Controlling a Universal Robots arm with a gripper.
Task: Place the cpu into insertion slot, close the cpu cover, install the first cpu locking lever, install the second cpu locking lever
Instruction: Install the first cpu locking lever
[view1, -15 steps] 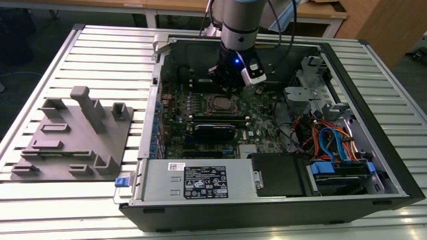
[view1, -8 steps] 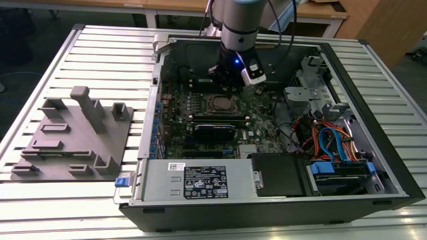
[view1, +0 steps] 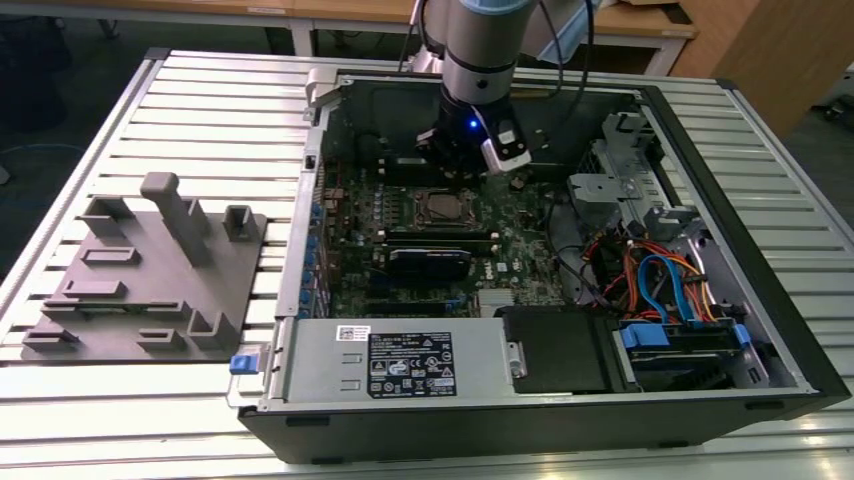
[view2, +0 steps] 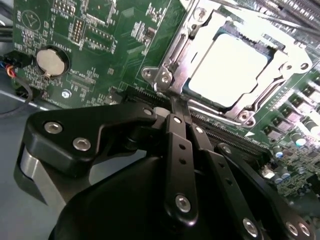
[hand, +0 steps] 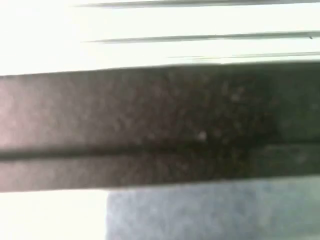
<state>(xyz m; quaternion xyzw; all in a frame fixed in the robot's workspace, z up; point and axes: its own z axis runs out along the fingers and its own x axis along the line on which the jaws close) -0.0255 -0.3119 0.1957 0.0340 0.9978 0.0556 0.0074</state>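
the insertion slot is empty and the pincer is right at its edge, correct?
Not empty. In the second wrist view the cpu sits in the insertion slot, with the metal cpu cover framing it. The rest holds: the pincer is right at the slot's edge.

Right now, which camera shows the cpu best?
The second wrist view: the cpu lies close up, bright, framed by the cpu cover. The exterior view has it as a small square on the board below the arm. The first wrist view faces a dark band.
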